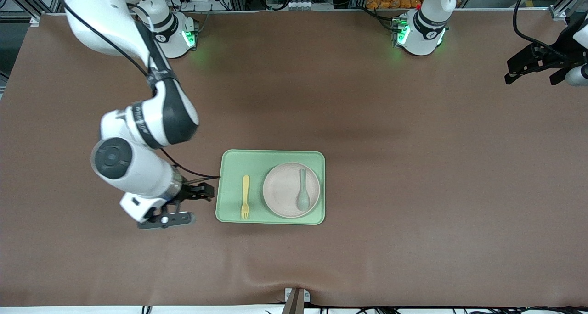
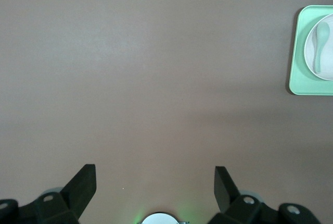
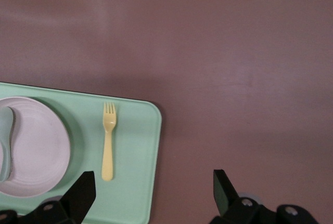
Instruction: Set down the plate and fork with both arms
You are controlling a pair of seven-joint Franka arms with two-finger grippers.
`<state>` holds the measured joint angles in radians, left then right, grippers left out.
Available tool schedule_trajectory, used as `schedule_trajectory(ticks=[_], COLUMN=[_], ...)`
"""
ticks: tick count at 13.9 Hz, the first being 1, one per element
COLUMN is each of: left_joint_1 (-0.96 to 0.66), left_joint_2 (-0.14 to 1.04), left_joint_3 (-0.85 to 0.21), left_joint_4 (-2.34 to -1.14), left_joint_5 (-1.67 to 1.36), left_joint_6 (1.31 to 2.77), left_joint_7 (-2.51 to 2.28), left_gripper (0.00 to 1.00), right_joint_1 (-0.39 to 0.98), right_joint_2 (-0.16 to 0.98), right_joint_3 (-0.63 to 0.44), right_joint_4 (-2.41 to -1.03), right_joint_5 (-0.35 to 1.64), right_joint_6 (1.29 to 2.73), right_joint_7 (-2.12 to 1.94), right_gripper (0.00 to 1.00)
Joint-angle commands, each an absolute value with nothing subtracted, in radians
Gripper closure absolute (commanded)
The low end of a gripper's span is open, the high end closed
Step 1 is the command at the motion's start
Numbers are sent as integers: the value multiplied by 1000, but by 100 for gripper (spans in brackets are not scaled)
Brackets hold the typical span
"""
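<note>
Counting gives one tray (image 1: pixel 271 157), one plate (image 1: pixel 285 190), one fork (image 1: pixel 245 197) and one spoon (image 1: pixel 302 190) on the counter (image 1: pixel 413 167). The plate is seen lying in the tray, toward the left arm's end, with the spoon resting on it. The fork is laid flat in the tray beside the plate, toward the right arm's end, tines toward the front camera. The right gripper (image 1: pixel 190 204) is moving well above the counter, beside the tray's edge, jaws wide apart, nothing gripped. The left gripper (image 1: pixel 535 70) is parked over the counter's end, well apart from the tray, jaws spread, empty; that arm waits.
</note>
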<state>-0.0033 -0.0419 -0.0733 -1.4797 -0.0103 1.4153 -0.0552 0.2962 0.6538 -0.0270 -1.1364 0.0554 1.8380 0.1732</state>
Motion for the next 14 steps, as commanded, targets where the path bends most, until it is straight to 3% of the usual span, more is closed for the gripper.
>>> schedule_trajectory(ticks=[1,11,14], left_joint_1=[-3,0,2], left_joint_2=[-66,-66,-63], left_joint_3=[-77,-77,-75], left_joint_4=[-1486,-1488,-1488], left_joint_5=[6,8,8], left_joint_6=[1405,1402,1401], left_joint_7=[-63,-64,-66], left_gripper=[0,0,0], right_joint_1=[232,71,45], right_joint_2=[580,381,258], right_joint_3=[-12,-28,-31], right_joint_4=[-1172,-1187,-1311], right_joint_5=[51,37,34], right_joint_6=[1767,1502,1499], right_joint_7=[134,-48,-38], right_gripper=[0,0,0])
